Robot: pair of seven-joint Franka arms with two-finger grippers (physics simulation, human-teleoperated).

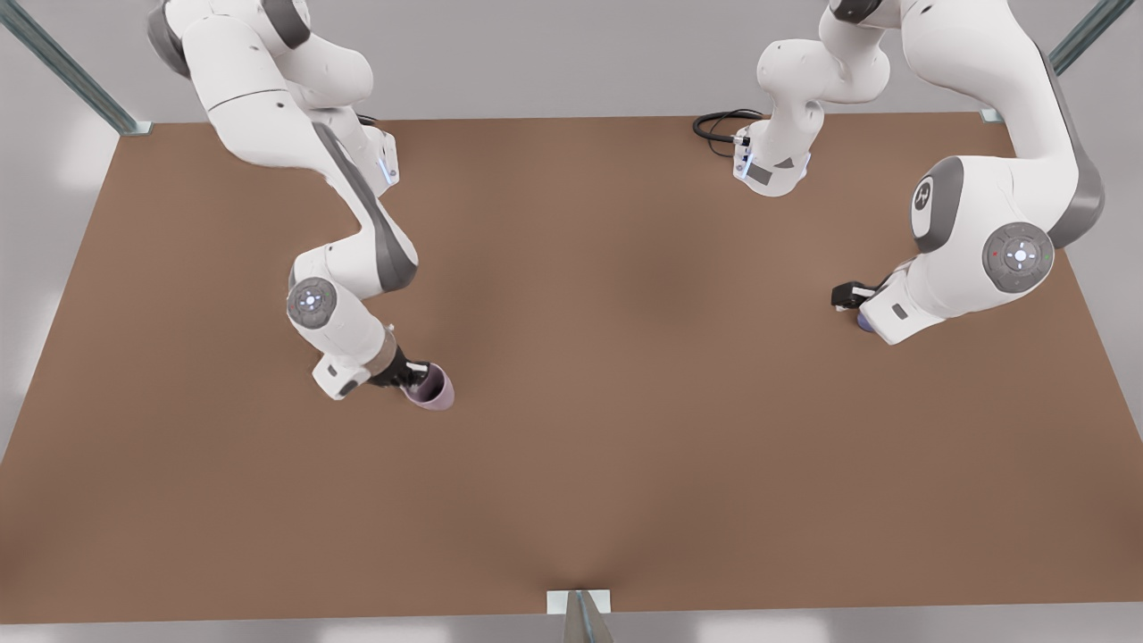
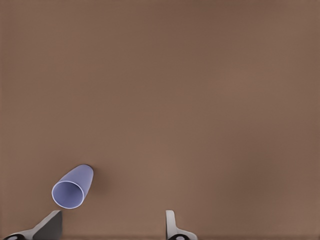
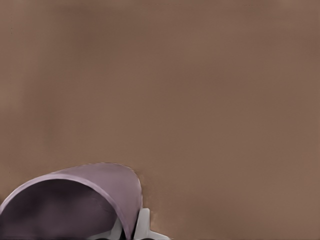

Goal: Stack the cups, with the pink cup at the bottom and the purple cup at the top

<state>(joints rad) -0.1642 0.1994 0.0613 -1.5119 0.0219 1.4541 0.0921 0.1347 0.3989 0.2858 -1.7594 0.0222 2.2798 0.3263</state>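
The pink cup (image 1: 434, 389) is left of the table's middle in the front view, and it looks tilted. My right gripper (image 1: 406, 373) is shut on its rim. In the right wrist view the pink cup (image 3: 75, 200) is very close, with one finger (image 3: 143, 225) outside the wall and the other inside; my right gripper (image 3: 129, 231) pinches that wall. The purple cup (image 2: 73, 186) stands free on the table, mouth towards the camera, just ahead of my open left gripper (image 2: 110, 231). In the front view, the purple cup (image 1: 864, 322) peeks out beneath my left gripper (image 1: 851, 302) at the right.
The brown table (image 1: 625, 402) stretches wide between the two arms. A black cable (image 1: 719, 125) loops at the far edge by one arm's base. Metal frame posts (image 1: 62, 67) stand at the corners.
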